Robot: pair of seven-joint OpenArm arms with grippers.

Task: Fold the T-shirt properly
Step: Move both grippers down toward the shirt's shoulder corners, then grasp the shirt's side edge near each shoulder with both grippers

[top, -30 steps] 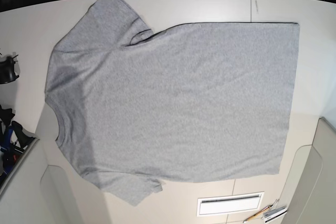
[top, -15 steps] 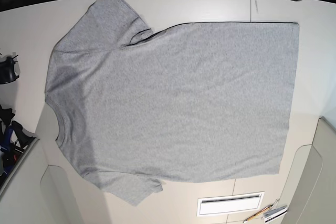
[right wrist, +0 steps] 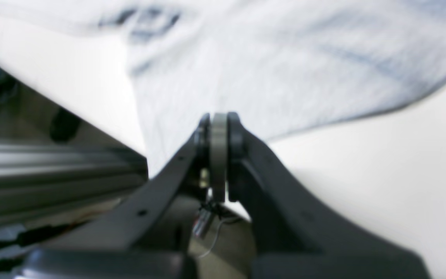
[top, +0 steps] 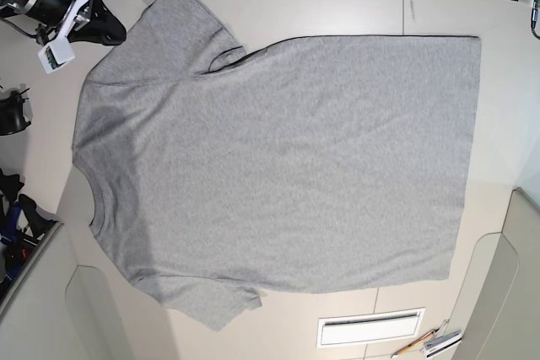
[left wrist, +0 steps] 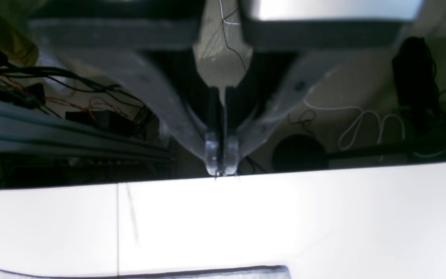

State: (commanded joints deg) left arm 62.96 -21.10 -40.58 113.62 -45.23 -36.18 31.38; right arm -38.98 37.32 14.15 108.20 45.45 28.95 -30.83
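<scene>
The table (top: 337, 6), pale and smooth, fills most of the base view. On it the T-shirt (top: 287, 166) is spread flat, plain grey side up, with the ribbed collar at 9 o'clock and the straight hem at 3 o'clock. One sleeve is pointed toward 11 o'clock and the other toward 7 o'clock.

A white vent panel (top: 369, 327) is seen at 5 o'clock, just below the shirt's lower edge, and a few pens or small tools (top: 430, 343) are laid near it, too small to be told apart.

The right gripper (top: 103, 21) is seen at 10 o'clock, just beside the upper sleeve and apart from it. In its wrist view the dark jaws are pressed together with nothing between them, and blurred grey cloth is seen beyond them.

The left gripper (left wrist: 220, 161) is found at the table's far edge, near the hem corner. Its pale fingers (left wrist: 211, 149) are drawn nearly together, and nothing is held.
</scene>
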